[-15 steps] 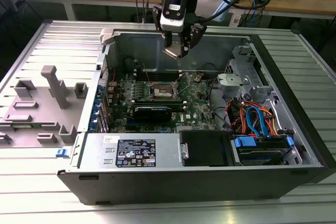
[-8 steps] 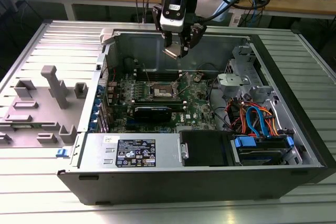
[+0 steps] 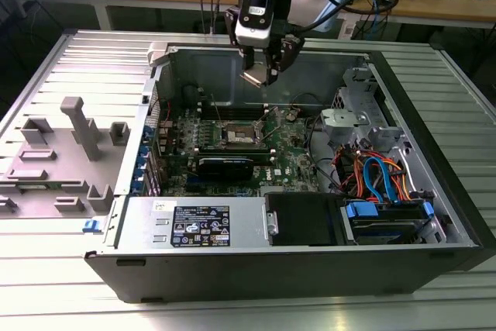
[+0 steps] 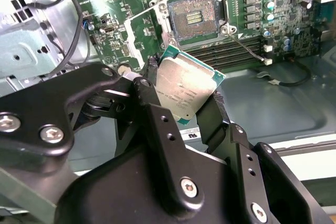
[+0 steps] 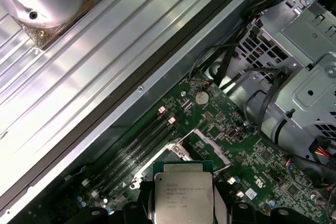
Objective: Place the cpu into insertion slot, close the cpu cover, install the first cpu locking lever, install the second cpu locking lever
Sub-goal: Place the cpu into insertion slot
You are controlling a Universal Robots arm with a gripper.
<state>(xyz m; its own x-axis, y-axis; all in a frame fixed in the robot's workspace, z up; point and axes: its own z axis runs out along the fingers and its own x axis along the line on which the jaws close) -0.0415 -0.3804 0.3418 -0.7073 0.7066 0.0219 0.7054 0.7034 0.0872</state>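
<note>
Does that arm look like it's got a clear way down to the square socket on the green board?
Probably yes. The end effector holds the cpu above the open case, and the insertion slot lies uncovered, with nothing seen between them.

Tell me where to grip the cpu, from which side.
Probably by two opposite thin edges, coming from the metal-top side, as the gripper has the cpu: it is a flat square, so pinching across its width leaves the underside free for the insertion slot.
</note>
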